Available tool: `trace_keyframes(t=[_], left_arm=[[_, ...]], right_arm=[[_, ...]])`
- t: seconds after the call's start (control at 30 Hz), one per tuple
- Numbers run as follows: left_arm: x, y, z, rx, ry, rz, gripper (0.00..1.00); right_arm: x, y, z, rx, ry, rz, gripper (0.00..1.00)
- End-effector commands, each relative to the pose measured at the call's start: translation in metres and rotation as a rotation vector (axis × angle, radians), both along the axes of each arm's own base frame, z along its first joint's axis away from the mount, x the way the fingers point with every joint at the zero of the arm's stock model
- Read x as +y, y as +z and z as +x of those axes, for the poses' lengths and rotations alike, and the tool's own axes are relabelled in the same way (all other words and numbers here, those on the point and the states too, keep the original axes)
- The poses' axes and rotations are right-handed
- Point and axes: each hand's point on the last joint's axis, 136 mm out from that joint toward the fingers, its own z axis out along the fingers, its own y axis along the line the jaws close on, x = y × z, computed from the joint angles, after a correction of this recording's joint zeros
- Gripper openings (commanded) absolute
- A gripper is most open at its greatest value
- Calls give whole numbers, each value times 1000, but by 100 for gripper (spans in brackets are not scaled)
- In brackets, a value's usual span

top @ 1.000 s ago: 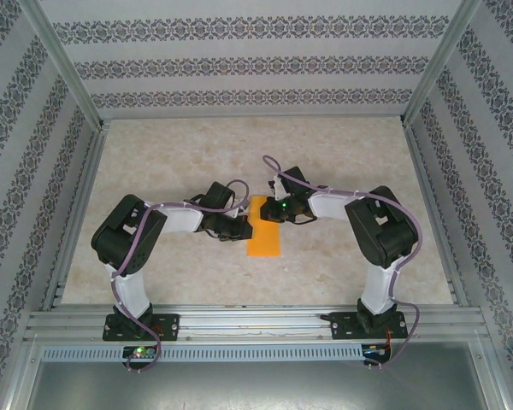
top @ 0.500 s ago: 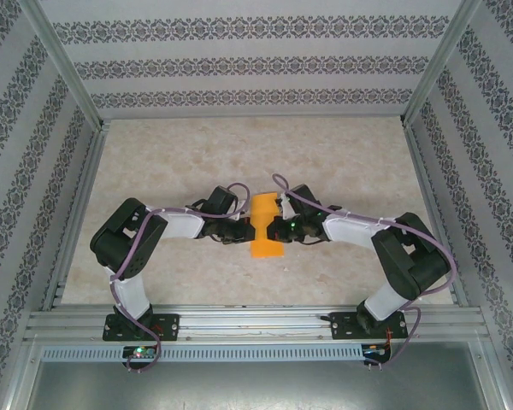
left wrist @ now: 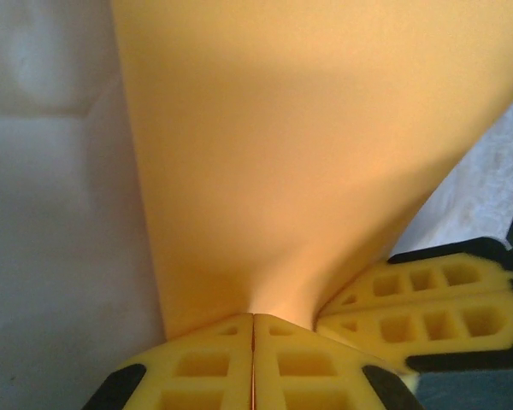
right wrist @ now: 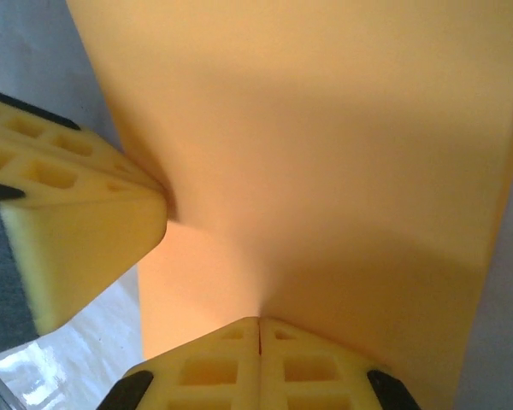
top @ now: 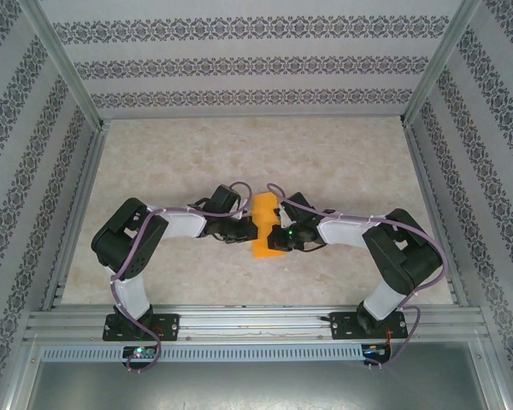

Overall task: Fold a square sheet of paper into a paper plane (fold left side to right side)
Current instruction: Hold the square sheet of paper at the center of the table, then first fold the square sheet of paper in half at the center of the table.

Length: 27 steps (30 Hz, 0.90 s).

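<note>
Top view: the orange paper (top: 263,224), a narrow strip, sits between the left gripper (top: 247,231) and the right gripper (top: 274,238).
Left wrist: the left gripper (left wrist: 253,323) is pinched tight on the paper's edge, with the right gripper (left wrist: 335,314) just beside it.
Right wrist: the right gripper (right wrist: 259,325) is clamped on the paper, and the left gripper (right wrist: 152,198) bites the paper nearby.

Patterned walls (top: 256,64) around pale marbled tabletop (top: 197,154)

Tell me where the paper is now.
Top view: paper at the table centre, clamped by the left gripper on its left and the right gripper on its right.
</note>
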Motion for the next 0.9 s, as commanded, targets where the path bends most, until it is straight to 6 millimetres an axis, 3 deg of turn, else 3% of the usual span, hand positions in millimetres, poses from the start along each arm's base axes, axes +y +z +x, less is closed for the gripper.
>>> trace_keyframes(t=[0.0, 0.33, 0.87], left_arm=[[-12, 11, 11, -5, -11, -38, 9], [-16, -3, 37, -34, -19, -12, 8], [17, -31, 53, -53, 51, 37, 8]], right_arm=[[-34, -33, -22, 74, 8, -194, 0], [-38, -39, -22, 82, 15, -228, 0], [-49, -44, -32, 115, 26, -307, 0]])
